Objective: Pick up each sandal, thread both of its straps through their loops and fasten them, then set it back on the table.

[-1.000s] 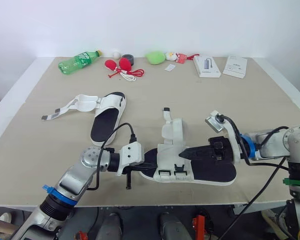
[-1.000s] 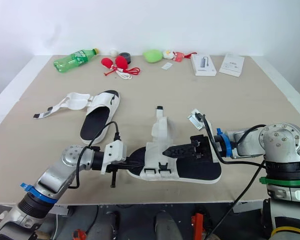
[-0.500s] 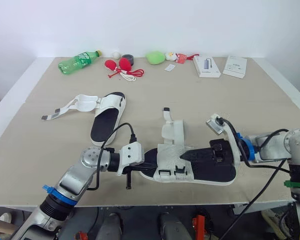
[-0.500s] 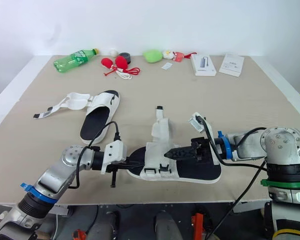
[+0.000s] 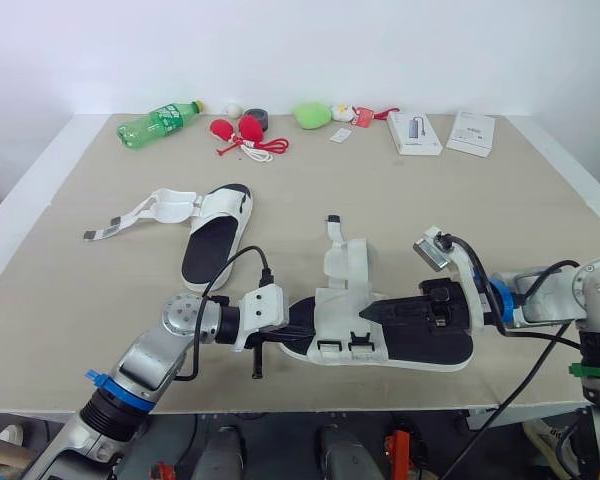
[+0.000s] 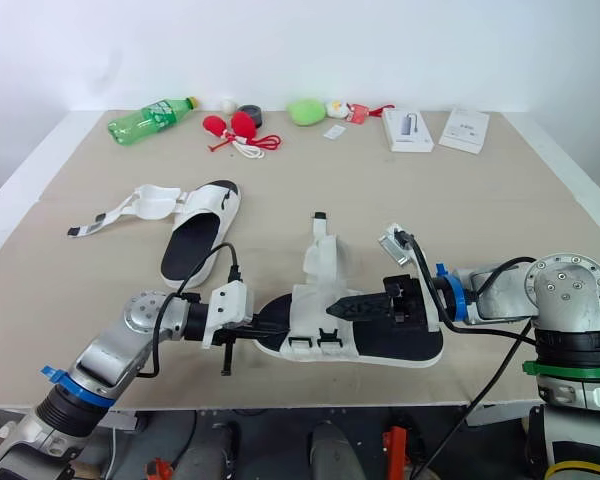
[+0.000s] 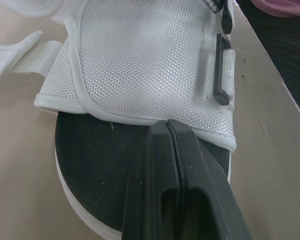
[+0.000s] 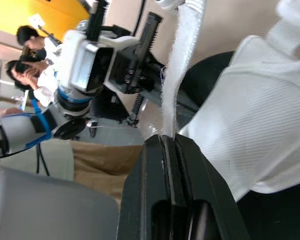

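Right wrist view shows the right gripper (image 8: 169, 139) pinching the white strap (image 8: 182, 75) of the sandal (image 5: 430, 345), which lies at the table's (image 5: 450, 215) near edge under the left gripper's (image 7: 166, 126) closed fingers; a hard pull could slip the strap free.

Along the far edge of the table (image 5: 70, 260), a green soda bottle (image 5: 158, 122) lies at 11 o'clock. Beside it are a white ball (image 5: 234, 107), a dark tape roll (image 5: 256, 117) and two red bulbs (image 5: 240, 129) on a white cord. A green lump (image 5: 309, 114) sits at 12, and two white boxes (image 5: 414, 132) at 1 o'clock.
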Available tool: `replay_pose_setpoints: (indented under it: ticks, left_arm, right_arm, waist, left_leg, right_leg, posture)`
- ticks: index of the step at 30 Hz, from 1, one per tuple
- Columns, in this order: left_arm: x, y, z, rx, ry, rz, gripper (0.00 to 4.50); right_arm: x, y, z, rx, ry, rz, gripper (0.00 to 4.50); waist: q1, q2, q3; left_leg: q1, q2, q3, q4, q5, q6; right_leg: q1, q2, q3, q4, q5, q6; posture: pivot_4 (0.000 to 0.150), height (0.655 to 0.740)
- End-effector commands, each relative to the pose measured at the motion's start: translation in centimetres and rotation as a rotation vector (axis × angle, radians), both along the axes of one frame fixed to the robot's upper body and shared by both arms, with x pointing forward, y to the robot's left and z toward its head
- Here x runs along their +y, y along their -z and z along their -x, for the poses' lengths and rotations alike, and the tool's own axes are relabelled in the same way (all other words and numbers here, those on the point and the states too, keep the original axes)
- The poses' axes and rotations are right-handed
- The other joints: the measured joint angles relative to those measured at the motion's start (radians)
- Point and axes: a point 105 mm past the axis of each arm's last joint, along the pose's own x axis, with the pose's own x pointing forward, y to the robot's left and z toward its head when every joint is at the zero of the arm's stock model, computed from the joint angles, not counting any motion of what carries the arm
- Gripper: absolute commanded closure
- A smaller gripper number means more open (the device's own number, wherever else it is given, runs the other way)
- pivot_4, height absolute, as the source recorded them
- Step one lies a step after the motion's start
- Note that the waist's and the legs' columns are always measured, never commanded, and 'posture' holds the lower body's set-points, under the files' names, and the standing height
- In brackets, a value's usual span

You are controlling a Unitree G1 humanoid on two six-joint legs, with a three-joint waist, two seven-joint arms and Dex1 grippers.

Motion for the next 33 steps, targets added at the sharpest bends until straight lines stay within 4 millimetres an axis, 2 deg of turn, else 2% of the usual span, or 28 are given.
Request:
replay_pose_setpoints:
  ticks: [1, 10, 18, 33]
  left_arm:
    - [-0.1, 0.4, 0.3, 0.005, 0.016, -0.016, 4.5]
    - [-0.4, 0.6, 0.5, 0.002, 0.026, -0.018, 4.5]
    - [-0.2, 0.7, 0.4, -0.004, 0.022, -0.028, 4.5]
    - [0.1, 1.9, -0.1, -0.043, -0.008, -0.089, 4.5]
  right_arm:
    - [0.0, -0.9, 0.3, -0.032, -0.009, -0.014, 4.39]
    - [-0.8, 0.7, -0.3, 0.009, 0.064, 0.02, 4.39]
    - [-0.8, 1.2, -0.1, 0.018, 0.055, 0.046, 4.39]
    - [-0.3, -0.2, 0.3, -0.027, -0.004, 0.048, 4.39]
  waist:
    - [0.0, 0.0, 0.0]
    - [0.0, 0.0, 0.0]
    - [0.0, 0.0, 0.0]
    - [0.001, 0.0, 0.0]
  left_leg:
    - [0.0, 0.0, 0.0, 0.0, 0.0, 0.0]
    - [0.0, 0.0, 0.0, 0.0, 0.0, 0.0]
    - [0.0, 0.0, 0.0, 0.0, 0.0, 0.0]
    - [0.0, 0.0, 0.0, 0.0, 0.0, 0.0]
  right_leg:
    - [0.0, 0.0, 0.0, 0.0, 0.0, 0.0]
    - [0.0, 0.0, 0.0, 0.0, 0.0, 0.0]
    - [0.0, 0.0, 0.0, 0.0, 0.0, 0.0]
    - [0.0, 0.0, 0.0, 0.0, 0.0, 0.0]
  posture:
    - [0.15, 0.74]
    - [0.15, 0.74]
    - [0.15, 0.74]
    - [0.15, 0.74]
